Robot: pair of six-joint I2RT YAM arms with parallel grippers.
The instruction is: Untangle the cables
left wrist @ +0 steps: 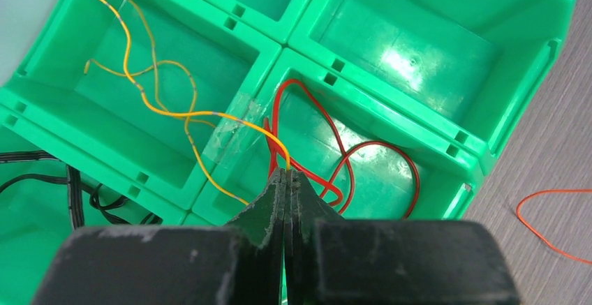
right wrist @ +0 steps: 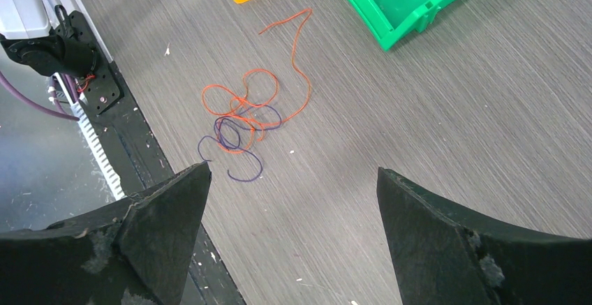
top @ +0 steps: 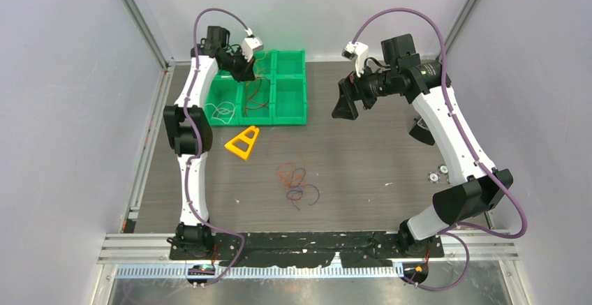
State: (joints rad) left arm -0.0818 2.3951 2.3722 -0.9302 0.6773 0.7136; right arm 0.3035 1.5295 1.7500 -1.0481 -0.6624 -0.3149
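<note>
Grey tabletop (right wrist: 419,109): we see the left gripper (left wrist: 287,174) pinched, seemingly on the yellow cable (left wrist: 195,114); the right gripper (right wrist: 293,171) gapes empty, the cable tangle (right wrist: 237,120) near-left of it.

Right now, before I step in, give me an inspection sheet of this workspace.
Surface: grey wood-grain table, a few pale specks.
Job's things: orange and purple cables tangled on the table; red cable, black cables and white cable in separate green bin compartments; yellow cable draped over a divider.
Clutter: yellow triangular piece beside the bin.
Grippers: left gripper shut on the yellow cable; right gripper open, empty, above the table.
Cables: purple hoses along both arms.
Surroundings: pale enclosure walls, metal frame rail.
</note>
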